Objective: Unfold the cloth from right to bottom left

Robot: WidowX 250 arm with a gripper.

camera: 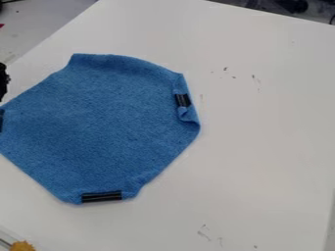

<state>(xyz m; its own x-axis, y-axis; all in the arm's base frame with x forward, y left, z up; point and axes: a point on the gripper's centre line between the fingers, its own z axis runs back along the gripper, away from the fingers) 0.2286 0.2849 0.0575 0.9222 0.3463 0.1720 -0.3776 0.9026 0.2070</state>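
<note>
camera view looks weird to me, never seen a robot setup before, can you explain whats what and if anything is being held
The machine is a single black robot arm working over a table. This picture comes from a fixed camera looking down at a slant. The dark piece at the left edge may be part of the arm, but too little of it shows to be sure. I can't tell whether the arm holds anything.

The main item is a blue cloth, mostly spread out on a white table and reaching the picture's left edge. Black strips sit near its right, bottom and left edges, and it is puckered beside the right one.
</note>
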